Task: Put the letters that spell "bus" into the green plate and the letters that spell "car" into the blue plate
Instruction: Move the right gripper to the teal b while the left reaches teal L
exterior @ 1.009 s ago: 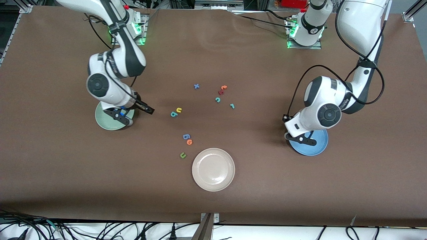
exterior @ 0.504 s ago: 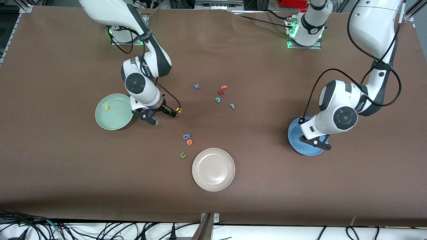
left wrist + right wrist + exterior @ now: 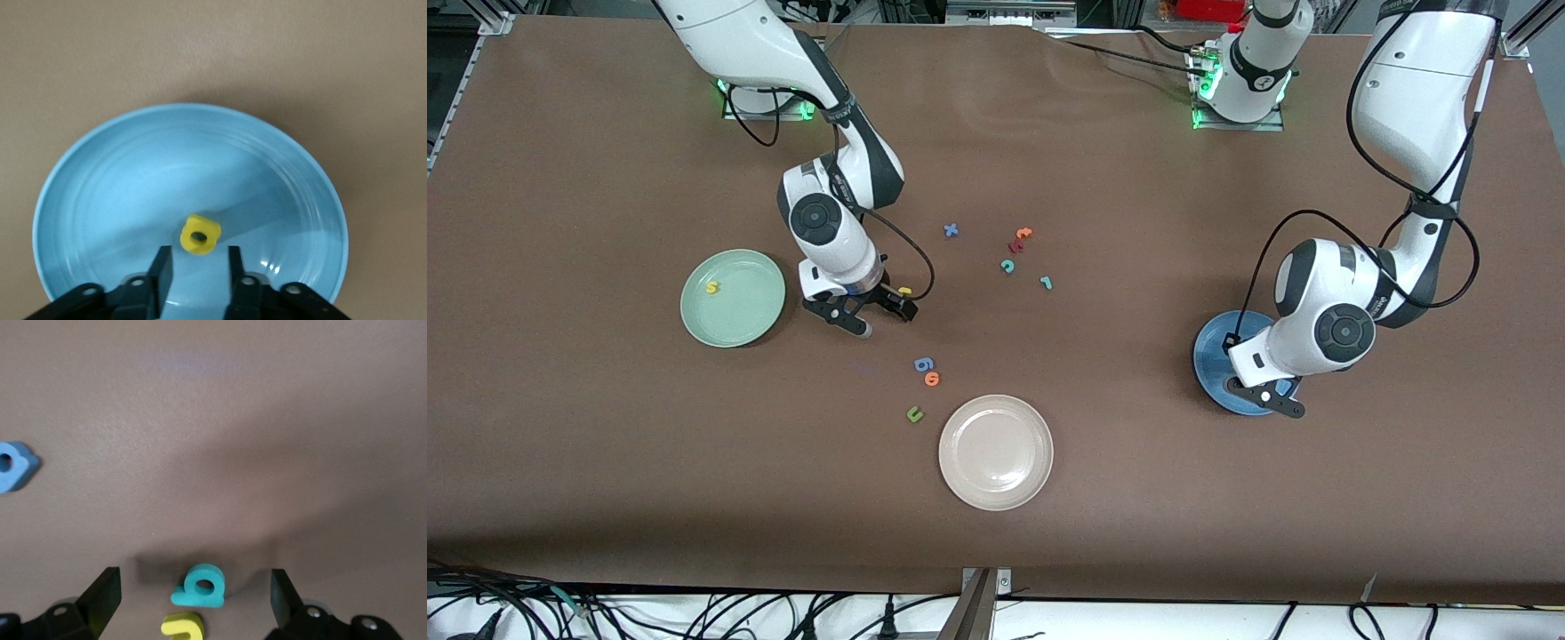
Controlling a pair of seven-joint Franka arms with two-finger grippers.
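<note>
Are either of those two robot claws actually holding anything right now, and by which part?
Nothing is held. The yellow letter a lies loose on the blue plate; the right end effector is open over the teal b.

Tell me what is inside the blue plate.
The blue plate holds one yellow a, lying just ahead of the left gripper. The gripper covers the plate's nearest edge.

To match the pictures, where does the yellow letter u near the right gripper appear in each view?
Front view: yellow u beside the right gripper.
Right wrist view: yellow u between its fingers, by the teal letter.
Left wrist view: not in it.
Shared landmark: the blue 6-shaped letter.
</note>
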